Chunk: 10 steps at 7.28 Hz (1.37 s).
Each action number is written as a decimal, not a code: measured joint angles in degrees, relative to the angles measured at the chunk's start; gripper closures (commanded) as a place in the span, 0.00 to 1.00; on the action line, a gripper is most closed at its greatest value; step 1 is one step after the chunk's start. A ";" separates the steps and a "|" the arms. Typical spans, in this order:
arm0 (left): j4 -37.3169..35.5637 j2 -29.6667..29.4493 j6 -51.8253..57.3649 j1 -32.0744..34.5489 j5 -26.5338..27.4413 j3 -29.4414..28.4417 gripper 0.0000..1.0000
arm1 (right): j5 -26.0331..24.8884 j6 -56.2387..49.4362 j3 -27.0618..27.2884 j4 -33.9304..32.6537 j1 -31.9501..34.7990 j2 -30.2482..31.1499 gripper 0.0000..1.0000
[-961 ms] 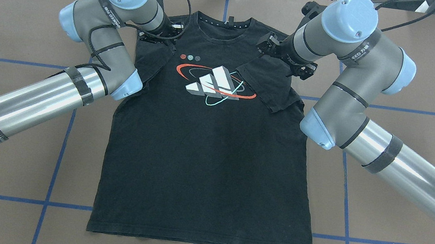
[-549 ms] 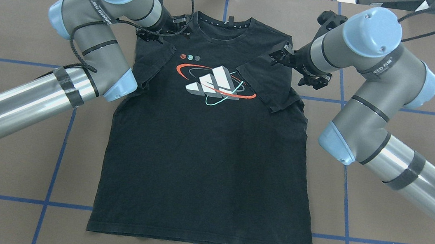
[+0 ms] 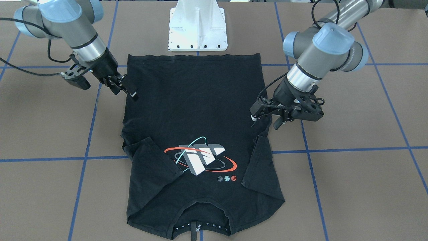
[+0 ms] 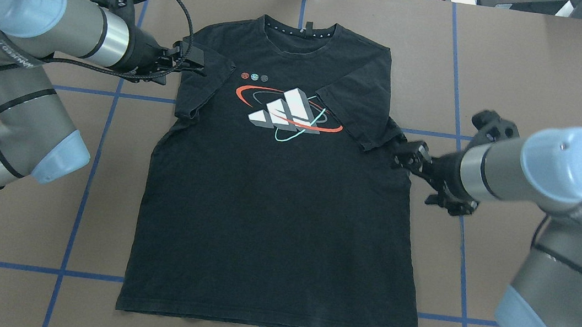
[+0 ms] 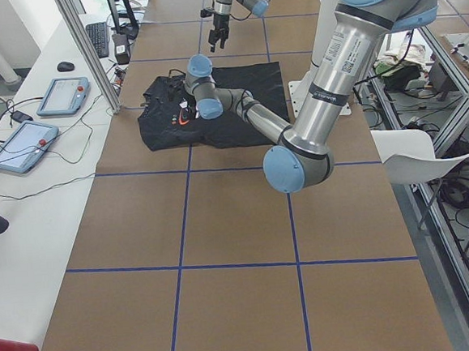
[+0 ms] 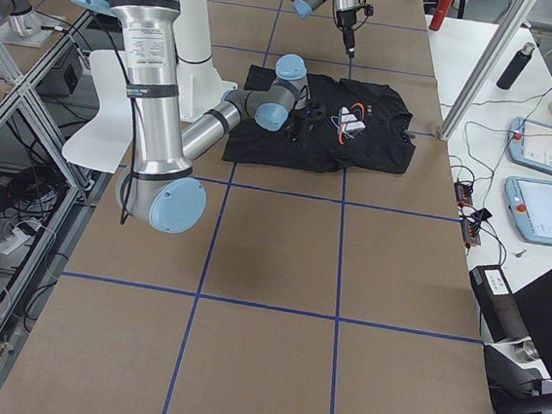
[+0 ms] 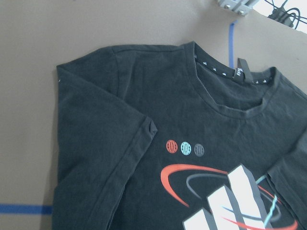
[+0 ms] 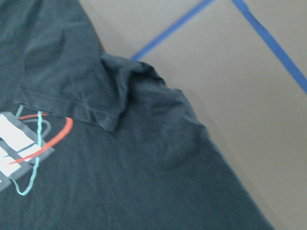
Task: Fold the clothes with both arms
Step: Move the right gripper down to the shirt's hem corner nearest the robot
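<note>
Left gripper (image 3: 264, 122) and right gripper (image 3: 126, 93) hang spread and empty at either edge of your black T-shirt (image 4: 274, 211). You see it flat on the table (image 4: 556, 79), graphic up, both sleeves folded inward.

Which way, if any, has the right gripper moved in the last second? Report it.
Yes. In the overhead view the right gripper crossed the horizontal blue tape line toward the robot, off the shoulder of the T-shirt.

The left claw (image 4: 193, 60) has pulled outward off the T-shirt (image 4: 279, 212) shoulder to its folded sleeve's edge. The right claw (image 4: 407, 156) has drawn back toward the robot, now beside the shirt's side below the other sleeve.
</note>
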State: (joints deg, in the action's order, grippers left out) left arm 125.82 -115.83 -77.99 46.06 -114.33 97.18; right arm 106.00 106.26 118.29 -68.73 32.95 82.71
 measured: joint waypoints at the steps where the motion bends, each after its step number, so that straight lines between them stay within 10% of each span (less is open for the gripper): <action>1: 0.15 0.95 -0.95 0.01 0.03 1.66 0.00 | -4.91 3.88 5.50 -0.47 -6.28 6.58 0.02; 5: 0.39 0.85 -1.06 -0.04 2.45 3.21 0.00 | -23.84 22.49 12.08 -3.22 -29.77 15.36 0.11; 10: 0.92 1.35 0.27 -0.31 8.73 3.52 0.00 | -28.59 25.04 10.82 -3.34 -37.63 17.46 0.11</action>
State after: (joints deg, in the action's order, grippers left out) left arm 126.74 -114.48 -77.73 45.76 -105.59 100.69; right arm 77.41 131.30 129.10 -72.07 -4.68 100.18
